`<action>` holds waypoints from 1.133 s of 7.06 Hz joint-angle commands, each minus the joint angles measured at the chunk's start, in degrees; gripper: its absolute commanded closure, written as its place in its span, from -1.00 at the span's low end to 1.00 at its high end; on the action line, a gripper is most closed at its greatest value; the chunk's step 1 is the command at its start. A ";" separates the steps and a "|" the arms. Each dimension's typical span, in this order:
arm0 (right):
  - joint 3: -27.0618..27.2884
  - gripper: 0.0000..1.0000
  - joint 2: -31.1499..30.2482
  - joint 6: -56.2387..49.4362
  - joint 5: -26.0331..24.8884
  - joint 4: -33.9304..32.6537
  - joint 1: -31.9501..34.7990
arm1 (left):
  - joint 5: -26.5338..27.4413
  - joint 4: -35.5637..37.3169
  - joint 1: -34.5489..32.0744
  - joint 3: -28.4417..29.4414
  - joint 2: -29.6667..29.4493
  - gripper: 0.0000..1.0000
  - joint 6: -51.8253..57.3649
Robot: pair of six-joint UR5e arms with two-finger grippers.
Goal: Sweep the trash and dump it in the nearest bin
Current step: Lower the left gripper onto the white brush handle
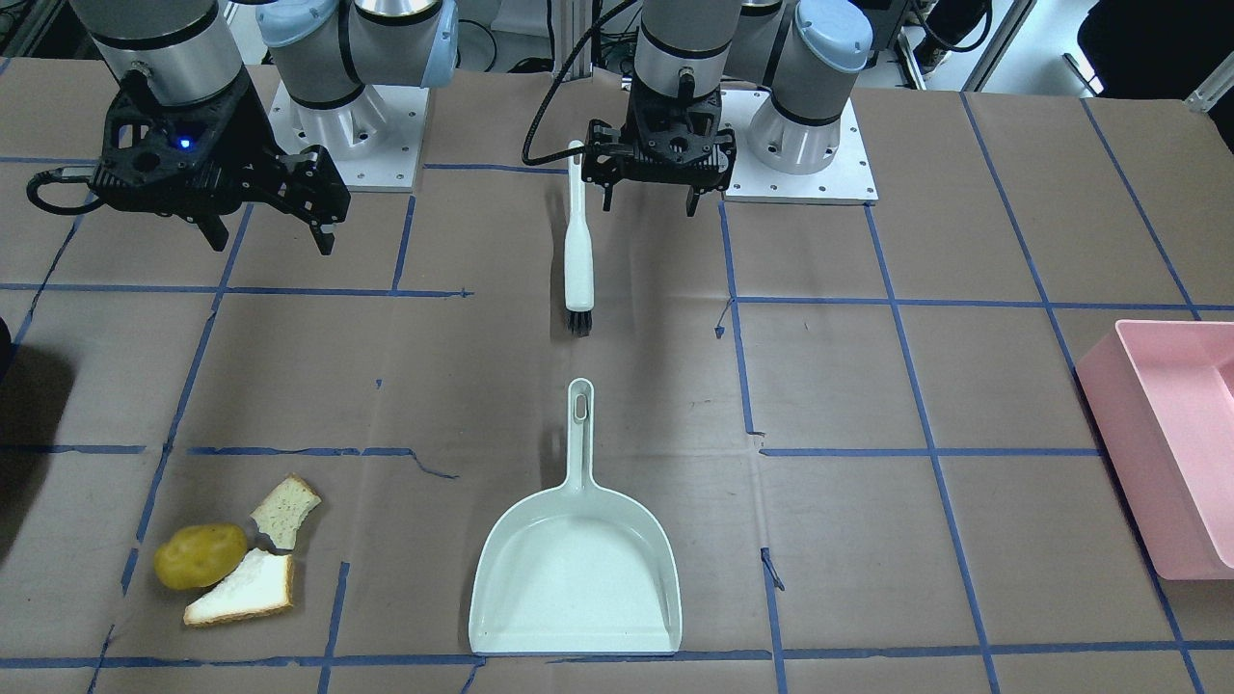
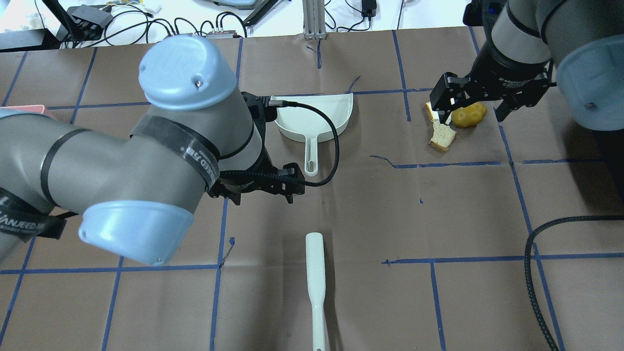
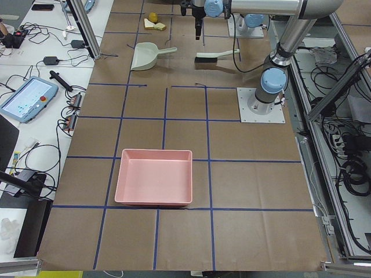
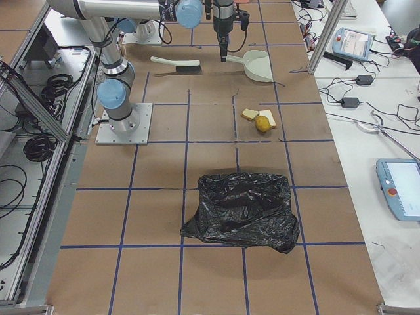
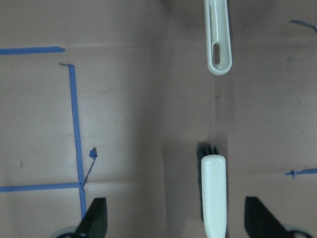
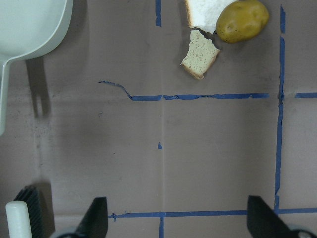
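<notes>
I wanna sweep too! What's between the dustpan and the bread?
Only bare paper and a blue tape line lie between dustpan and bread, front-facing view shows.

dustpan [image 1: 575,569] mid-table, handle pointing at the robot. brush [image 1: 578,253] lies in line with that handle on the robot's side of it, bristles toward it, with a gap between. potato [image 1: 201,556] is off the dustpan's robot-right, level with its pan, touching the far bread piece [image 1: 246,586]. near bread piece [image 1: 285,510] is just robot-ward of those two. bag [image 4: 239,210] is further out the same way. tray [image 1: 1138,453] is well apart on the dustpan's robot-left. left gripper [image 1: 651,204] is above the brush handle, right gripper [image 1: 272,241] robot-ward of the potato.
</notes>
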 commanded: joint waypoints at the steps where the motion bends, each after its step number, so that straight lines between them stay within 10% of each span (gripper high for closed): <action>1: 0.00 -1.00 0.03 -0.67 0.05 -0.11 0.00 | 0.00 2.89 -5.20 -5.31 1.68 -0.89 -3.38; 8: 0.00 -1.00 0.11 -2.35 0.22 -0.20 -0.09 | 3.07 24.77 -19.37 -22.36 1.78 -0.91 -17.58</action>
